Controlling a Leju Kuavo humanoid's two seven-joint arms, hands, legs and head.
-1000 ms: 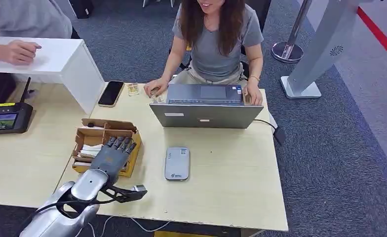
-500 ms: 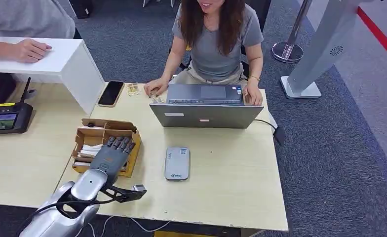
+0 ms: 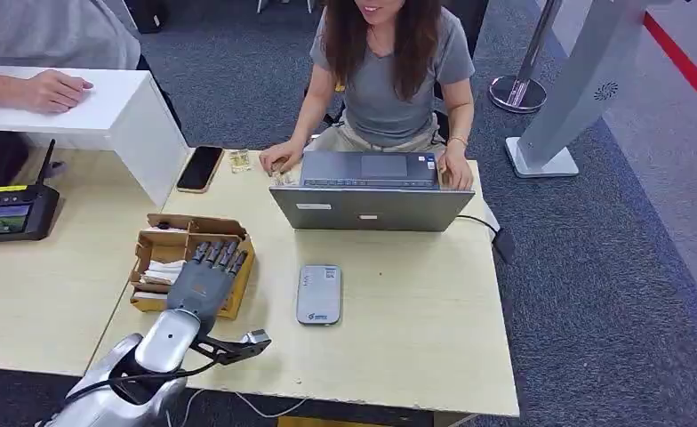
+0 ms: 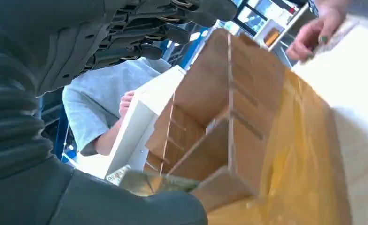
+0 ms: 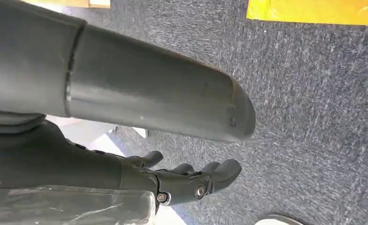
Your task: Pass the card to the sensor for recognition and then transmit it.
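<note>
I see my left hand (image 3: 204,277) with fingers spread flat over the divided cardboard box (image 3: 161,242) holding white cards (image 3: 162,271), grasping nothing. The grey card sensor (image 3: 319,294) lies on the desk (image 3: 416,311) beside it. My right hand (image 5: 187,180) hangs, fingers loosely apart, empty.

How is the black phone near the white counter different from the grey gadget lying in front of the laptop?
The black phone is dark, slim and glossy; the grey gadget is pale, matte and shows small markings. The phone lies slanted at the table's far edge, beside the white counter; the gadget lies almost square to the table, mid-table in front of the laptop. Both lie flat, untouched.
</note>
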